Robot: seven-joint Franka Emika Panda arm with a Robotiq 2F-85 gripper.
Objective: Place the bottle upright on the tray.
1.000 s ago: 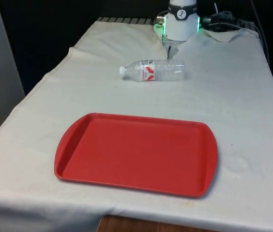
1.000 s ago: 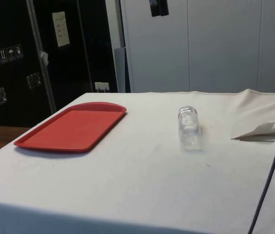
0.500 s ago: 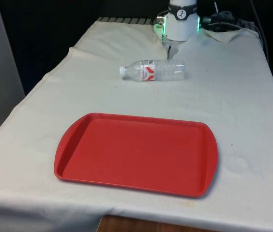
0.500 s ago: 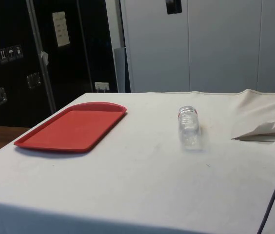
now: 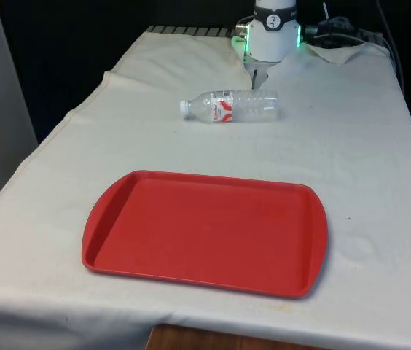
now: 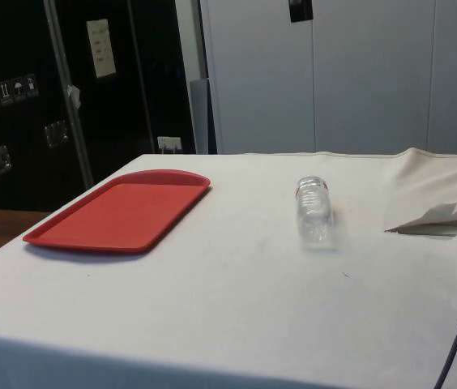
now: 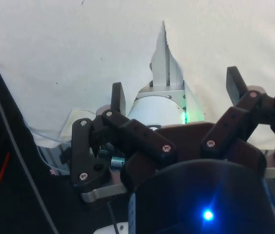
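Clear, thin-walled plastic, the bottle lies on its side on the cloth, well apart from the red tray, probably light, crushable and prone to rolling, best gripped mid-body, while the gripper spreads wide, holding nothing.

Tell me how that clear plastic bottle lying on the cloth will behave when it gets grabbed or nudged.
The plastic bottle lies on its side, so a nudge across its length would probably roll it. It looks see-through and perhaps empty, hence likely light and easily shoved. Its thin ribbed wall may dent under a firm squeeze.
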